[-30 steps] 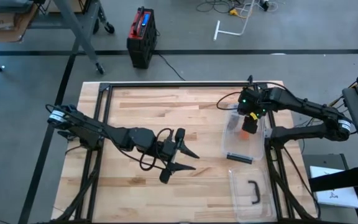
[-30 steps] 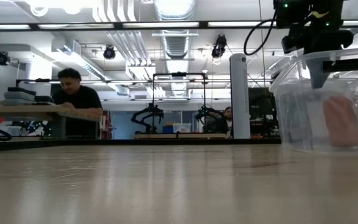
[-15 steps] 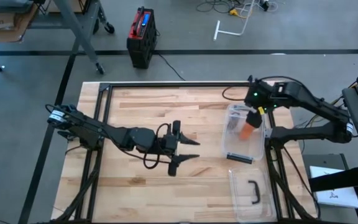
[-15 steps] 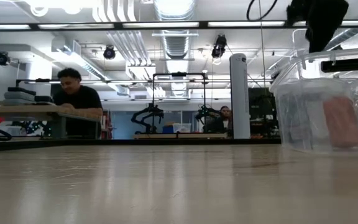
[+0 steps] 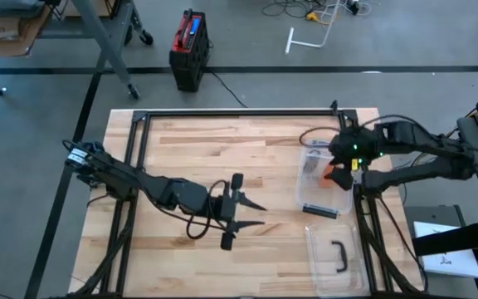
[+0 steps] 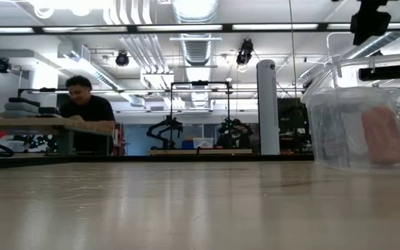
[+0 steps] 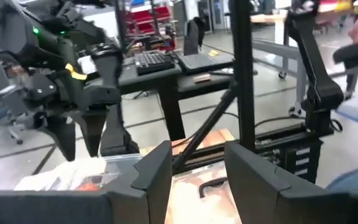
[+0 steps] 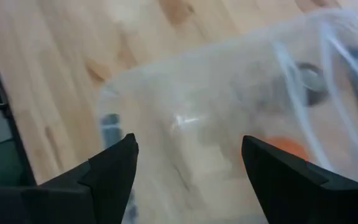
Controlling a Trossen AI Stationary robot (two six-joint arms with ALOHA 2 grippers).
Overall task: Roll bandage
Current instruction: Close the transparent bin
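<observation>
An orange bandage roll [image 5: 331,177] lies inside a clear plastic bin [image 5: 308,195] at the table's right side. In the low view the roll [image 6: 380,135] rests on the bin's floor. My right gripper [image 8: 188,165] hangs open above the bin [image 8: 229,93], pointing steeply down, with nothing between its fingers. It shows at the top of the low view [image 6: 369,22], well above the bin's rim. My left gripper [image 5: 261,215] hovers open over the middle of the table, level, pointing toward the bin, and its fingers [image 7: 154,177] hold nothing.
A clear lid with a black handle [image 5: 338,256] lies on the table near the front edge, on the near side of the bin. A black object [image 5: 319,210] lies at the bin's near end. The bare wooden tabletop [image 5: 189,145] stretches left of the bin.
My right gripper has risen out of the bin and now hangs well above its rim, drawn a little toward the table's front edge. The orange roll has stayed on the bin's floor. My left gripper has rolled about its own axis, staying over the middle of the table.
</observation>
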